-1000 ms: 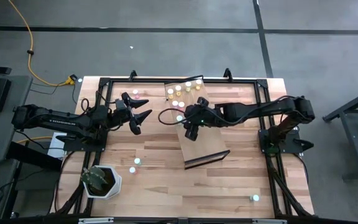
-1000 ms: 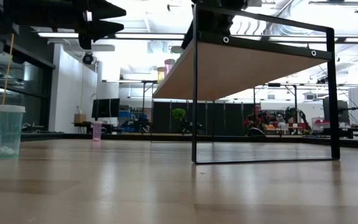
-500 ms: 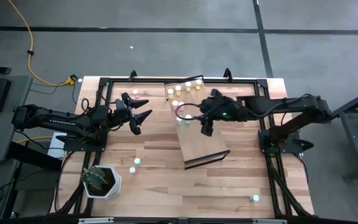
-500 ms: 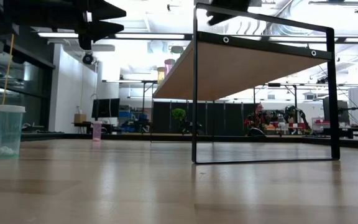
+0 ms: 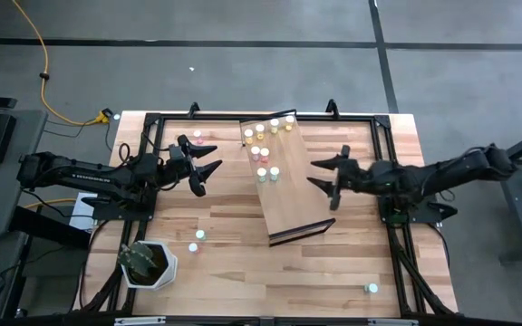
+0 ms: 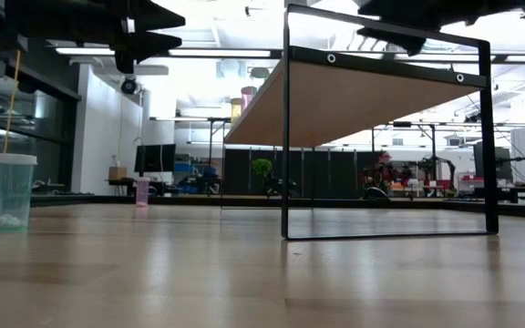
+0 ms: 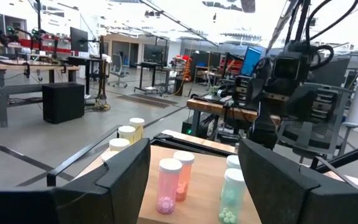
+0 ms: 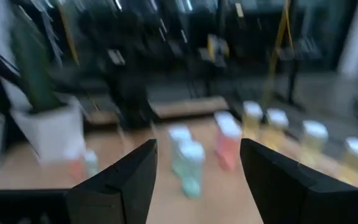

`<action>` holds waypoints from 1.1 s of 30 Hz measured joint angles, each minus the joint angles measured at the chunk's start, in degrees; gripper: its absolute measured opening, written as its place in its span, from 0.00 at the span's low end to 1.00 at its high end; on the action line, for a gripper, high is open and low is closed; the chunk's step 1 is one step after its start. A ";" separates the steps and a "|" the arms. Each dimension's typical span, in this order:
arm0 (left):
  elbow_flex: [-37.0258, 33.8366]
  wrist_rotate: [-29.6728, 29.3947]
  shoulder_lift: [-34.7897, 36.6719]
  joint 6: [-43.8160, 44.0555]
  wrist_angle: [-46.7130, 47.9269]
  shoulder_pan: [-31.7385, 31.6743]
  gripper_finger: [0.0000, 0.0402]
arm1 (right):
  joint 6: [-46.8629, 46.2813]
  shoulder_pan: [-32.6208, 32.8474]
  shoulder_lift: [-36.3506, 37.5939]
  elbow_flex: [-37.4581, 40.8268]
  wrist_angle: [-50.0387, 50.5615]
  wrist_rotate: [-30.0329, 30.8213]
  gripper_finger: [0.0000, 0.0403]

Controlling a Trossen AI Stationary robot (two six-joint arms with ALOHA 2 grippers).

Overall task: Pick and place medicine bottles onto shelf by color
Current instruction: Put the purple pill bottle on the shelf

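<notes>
Bottles (image 5: 262,149) cluster on my shelf's (image 5: 293,208) far end, mid-desk (image 5: 234,272). Right end effector (image 5: 326,180) hangs just right of the shelf, fingers spread, empty; left end effector (image 5: 206,166) waits left, likewise spread, empty.

The right gripper (image 8: 194,186) frames the view with its two dark fingers (image 8: 120,180) spread apart, nothing between them. Past the gap, two teal bottles (image 8: 188,163) stand close together on the light-wood shelf (image 8: 204,193). A pink bottle (image 8: 227,144) stands at their 2 o'clock. Four yellow bottles (image 8: 278,127) with white caps run toward 3 o'clock, the outermost nearest the frame edge. At 9 o'clock stands a white planter (image 8: 51,134) holding a green plant, with two small bottles (image 8: 82,165) beside it, colours unclear through blur.
</notes>
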State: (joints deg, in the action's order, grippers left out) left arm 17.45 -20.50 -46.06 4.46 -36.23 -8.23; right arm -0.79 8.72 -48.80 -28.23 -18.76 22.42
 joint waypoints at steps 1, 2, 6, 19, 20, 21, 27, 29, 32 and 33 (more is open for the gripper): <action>0.00 0.00 0.00 -0.01 0.00 0.01 0.58 | 1.35 -0.11 0.39 1.89 -4.93 -1.24 0.55; 0.00 0.00 0.00 -0.08 -0.01 0.00 0.58 | 2.63 -0.23 0.58 3.36 -9.22 -2.28 0.55; 0.00 0.01 0.00 -0.12 -0.02 0.02 0.58 | 5.99 -0.47 0.51 5.82 -17.78 -4.45 0.55; 4.16 -23.35 -1.57 11.84 19.76 -1.58 0.57 | 5.77 -0.47 0.44 5.82 -17.93 -4.59 0.55; 6.07 -25.60 -2.17 15.38 26.87 -2.74 0.57 | 5.76 -0.47 0.44 5.82 -17.93 -4.59 0.55; 7.98 -26.32 -3.05 19.53 33.51 -4.18 0.56 | 5.76 -0.47 0.42 5.82 -17.93 -4.59 0.55; 12.39 -27.12 -13.57 32.09 52.70 -15.23 0.51 | 5.41 -0.47 0.42 5.82 -17.88 -4.59 0.55; 12.37 -25.70 -17.44 32.89 52.71 -18.96 0.50 | 5.15 -0.47 0.42 5.82 -17.78 -4.59 0.55; 12.37 -24.55 -22.45 32.49 48.53 -23.37 0.48 | 5.30 -0.47 0.42 5.82 -17.49 -4.59 0.55; 12.37 -24.08 -23.75 31.83 46.88 -24.42 0.47 | 5.30 -0.47 0.42 5.82 -17.51 -4.58 0.55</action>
State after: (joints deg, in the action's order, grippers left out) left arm 29.82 -44.58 -69.82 36.29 10.65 -32.65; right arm 4.51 8.25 -48.38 -22.41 -36.27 17.84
